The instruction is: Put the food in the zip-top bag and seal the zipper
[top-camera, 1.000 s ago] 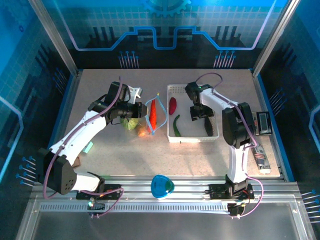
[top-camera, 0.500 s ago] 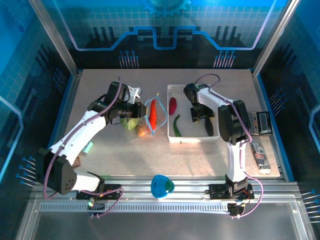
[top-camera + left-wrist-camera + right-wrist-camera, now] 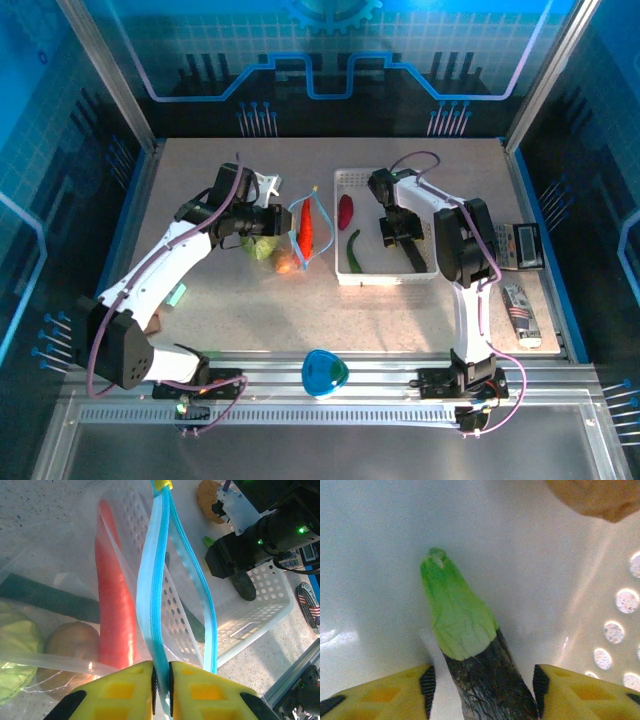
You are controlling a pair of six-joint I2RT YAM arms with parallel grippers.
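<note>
Two arms reach out over the speckled tabletop, the left toward the middle and the right into the white perforated basket on the right side. Just left of the basket stands the zip-top bag, clear and floppy, with its mouth turned toward the basket.

Inside the bag are a round light-green cabbage, a brownish round piece beside it, a dark cucumber lying across, and a long red piece lying alongside the mouth. In the basket lie a plump dark-red piece, a slim green piece near the left wall, and a second dark cucumber with a light-green tip. A tan piece sits beyond that tip.

The zipper runs as two light-blue strips that bow apart, so the mouth gapes. The left claw is pinched tight on one strip at its near end. The right claw is partly open, its fingers down either side of the basket's cucumber with a sliver of gap showing on one side.
</note>
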